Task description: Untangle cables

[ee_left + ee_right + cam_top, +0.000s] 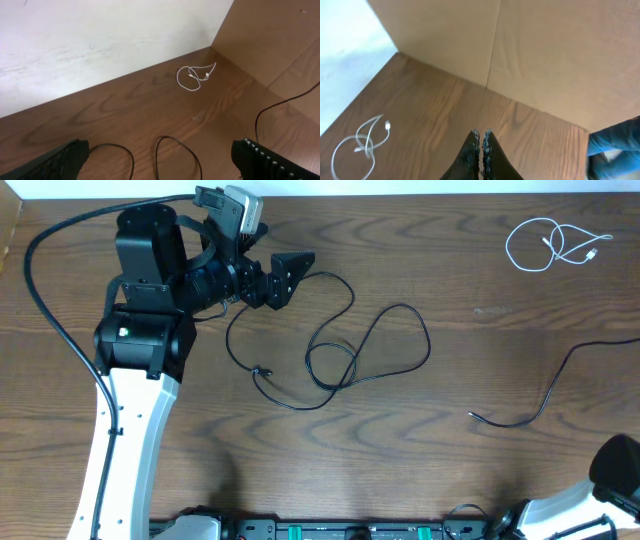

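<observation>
The black cable (pixel 352 370) lies in loose loops on the wooden table, from just below my left gripper (pixel 290 280) out to the middle. In the left wrist view two of its loops (pixel 176 142) lie on the wood between the wide-open fingers (pixel 65 156), untouched. My left gripper (pixel 160 161) is open and holds nothing. The white cable (pixel 555 245) lies coiled by itself at the far right corner, and it shows in both wrist views (pixel 189 80) (pixel 360 145). My right gripper (pixel 481 134) is shut on a thin black cord, hovering over bare wood to the right of the white cable.
The thin black cord (pixel 545 395) runs from a loose end near the table's middle right off the right edge. A white wall (pixel 100 40) and cardboard panels (pixel 530 50) border the table's far side. The right arm's base (pixel 615 470) sits at the bottom right.
</observation>
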You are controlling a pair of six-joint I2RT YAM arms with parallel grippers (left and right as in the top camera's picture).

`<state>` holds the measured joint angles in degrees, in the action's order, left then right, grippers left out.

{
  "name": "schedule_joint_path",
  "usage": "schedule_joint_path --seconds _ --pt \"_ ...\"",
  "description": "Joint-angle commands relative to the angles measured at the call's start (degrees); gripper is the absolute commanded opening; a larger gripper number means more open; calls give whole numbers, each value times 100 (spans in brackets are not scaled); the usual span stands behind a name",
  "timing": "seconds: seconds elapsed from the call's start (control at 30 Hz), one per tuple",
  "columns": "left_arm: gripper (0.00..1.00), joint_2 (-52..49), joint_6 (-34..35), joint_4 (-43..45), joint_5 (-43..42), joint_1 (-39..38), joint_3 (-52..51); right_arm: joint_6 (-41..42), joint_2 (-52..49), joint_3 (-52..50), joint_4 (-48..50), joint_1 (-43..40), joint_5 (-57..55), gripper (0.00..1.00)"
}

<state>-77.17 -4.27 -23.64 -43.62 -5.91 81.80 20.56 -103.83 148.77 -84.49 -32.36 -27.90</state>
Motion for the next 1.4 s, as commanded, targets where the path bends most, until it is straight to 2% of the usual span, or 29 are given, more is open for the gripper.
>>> schedule_joint_path --seconds 0.0,0.43,1.13,1.37 --pt "96 -31 28 -13 -76 -7 177 -127 -424 31 361 -195 201 1" --pt "96 -31 26 -9 -31 -7 177 -614 -1821 31 1790 -223 304 1" --pt "96 -33 162 -2 297 -61 177 -1711 -2002 31 4127 -111 302 1" --pt "96 -33 162 15 977 -372 177 -1963 -2656 31 4380 -17 280 1"
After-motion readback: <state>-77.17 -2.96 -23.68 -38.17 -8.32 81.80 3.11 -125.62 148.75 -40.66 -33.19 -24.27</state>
